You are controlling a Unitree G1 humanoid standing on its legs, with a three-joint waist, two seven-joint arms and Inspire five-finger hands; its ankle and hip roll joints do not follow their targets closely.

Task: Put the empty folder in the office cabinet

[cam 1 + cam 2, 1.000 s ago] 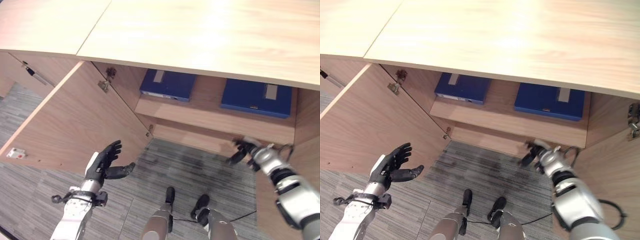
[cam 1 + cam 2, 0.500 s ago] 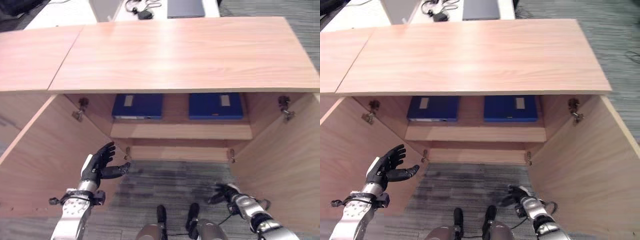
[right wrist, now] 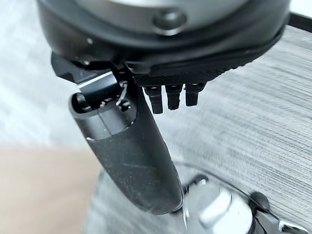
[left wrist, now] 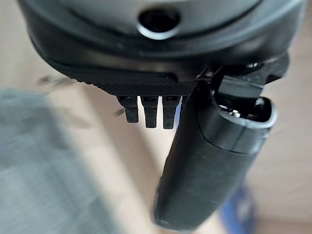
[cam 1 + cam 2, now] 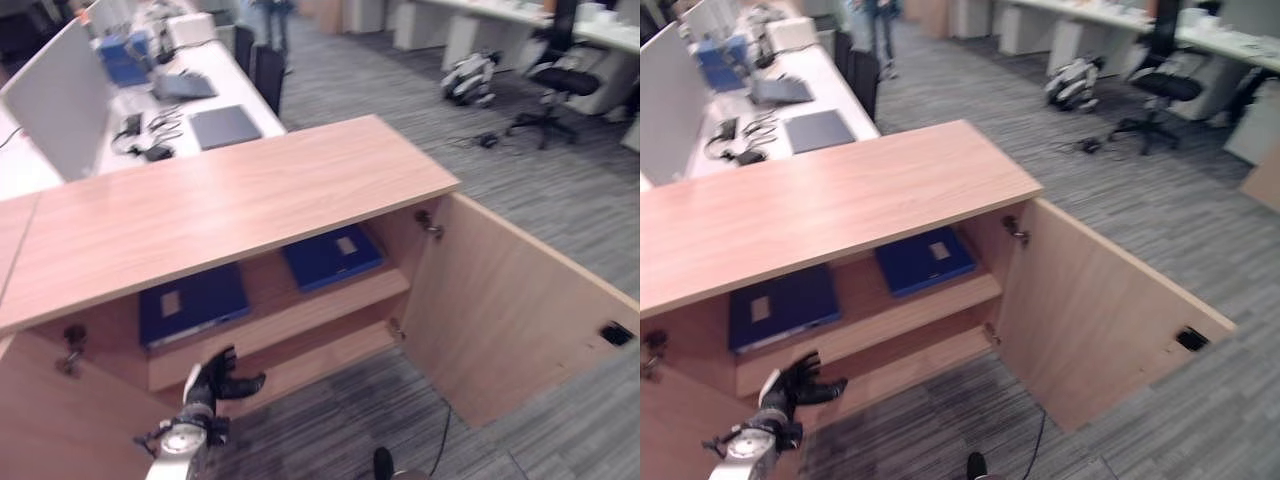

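Open office cabinet [image 5: 230,200] with a light wood top, seen from the front. The left hand [image 5: 215,378] hangs low before the cabinet's lower shelf, fingers spread and relaxed, thumb out to the side, holding nothing. Just above and behind that hand, a blue folder [image 5: 192,302] lies flat on the upper shelf [image 5: 300,318]; a second blue folder [image 5: 333,256] lies flat on the same shelf, farther from the hand toward the right door [image 5: 500,310], which stands swung wide over the grey carpet [image 5: 560,170]. The right hand [image 3: 141,156] appears in its own wrist view over the carpet, thumb extended, fingers fairly straight, empty. Beyond the cabinet, a bench [image 5: 180,110] carries a laptop [image 5: 226,126].
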